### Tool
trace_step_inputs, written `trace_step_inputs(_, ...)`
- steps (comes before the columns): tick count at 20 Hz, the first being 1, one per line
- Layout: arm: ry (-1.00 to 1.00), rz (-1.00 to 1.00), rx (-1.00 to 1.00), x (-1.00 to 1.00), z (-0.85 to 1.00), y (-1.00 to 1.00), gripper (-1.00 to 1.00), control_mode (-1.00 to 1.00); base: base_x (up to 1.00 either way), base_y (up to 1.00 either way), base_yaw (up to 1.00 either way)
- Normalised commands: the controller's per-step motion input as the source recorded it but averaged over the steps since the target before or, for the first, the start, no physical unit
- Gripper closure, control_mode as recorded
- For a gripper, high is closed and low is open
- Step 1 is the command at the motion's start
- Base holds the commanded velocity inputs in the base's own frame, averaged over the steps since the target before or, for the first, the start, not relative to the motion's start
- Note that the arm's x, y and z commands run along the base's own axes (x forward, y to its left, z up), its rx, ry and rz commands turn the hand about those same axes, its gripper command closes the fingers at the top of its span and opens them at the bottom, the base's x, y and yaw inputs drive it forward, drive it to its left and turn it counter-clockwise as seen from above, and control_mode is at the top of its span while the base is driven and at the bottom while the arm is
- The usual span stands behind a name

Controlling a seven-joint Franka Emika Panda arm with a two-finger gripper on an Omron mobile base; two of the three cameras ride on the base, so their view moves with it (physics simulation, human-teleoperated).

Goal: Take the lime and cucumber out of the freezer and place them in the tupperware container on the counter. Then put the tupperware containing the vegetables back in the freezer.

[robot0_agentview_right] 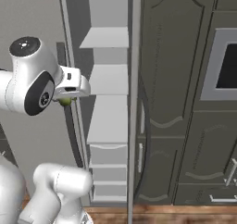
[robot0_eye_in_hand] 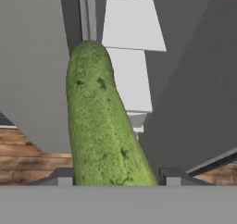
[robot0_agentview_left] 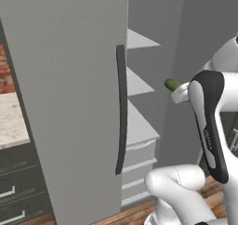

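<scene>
The cucumber (robot0_eye_in_hand: 99, 121), long, dark green and mottled, was held off any shelf in front of the freezer (robot0_agentview_left: 69, 103), its tapered tip pointing away from the hand. The freezer's big grey door stood swung open, its dark curved handle upright, baring pale grey inner shelves and drawers. A strip of beige speckled counter (robot0_agentview_left: 10, 119) lay beyond the door.

The freezer (robot0_agentview_left: 69, 103) stands open, with its big grey door in the left half of the left base view. Pale grey shelves (robot0_agentview_right: 107, 82) sit one above the other in the middle of the right base view, with drawers (robot0_agentview_right: 109, 174) low down under them. A bit of the beige counter (robot0_agentview_left: 10, 119) shows at the left edge. The wooden floor (robot0_agentview_left: 135, 214) runs along the bottom.
</scene>
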Motion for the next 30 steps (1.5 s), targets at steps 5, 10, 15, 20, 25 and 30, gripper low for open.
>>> trace_step_inputs(5, 0.00, 0.00, 0.00, 0.00, 0.00, 0.00, 1.00, 1.00, -0.54, 0.71, 0.16)
trace_step_inputs(10, 0.00, 0.00, 0.00, 0.00, 0.00, 0.00, 1.00, 1.00, 0.00, 1.00, 0.27)
trace_step_inputs(15, 0.00, 0.00, 0.00, 0.00, 0.00, 0.00, 1.00, 1.00, 0.00, 1.00, 0.29)
trace_step_inputs(20, 0.00, 0.00, 0.00, 0.00, 0.00, 0.00, 1.00, 1.00, 0.05, 1.00, 0.22)
trace_step_inputs(25, 0.00, 0.00, 0.00, 0.00, 0.00, 0.00, 1.00, 1.00, 0.47, 0.78, 0.11)
trace_step_inputs(30, 0.00, 0.00, 0.00, 0.00, 0.00, 0.00, 1.00, 1.00, 0.79, 0.34, 0.00)
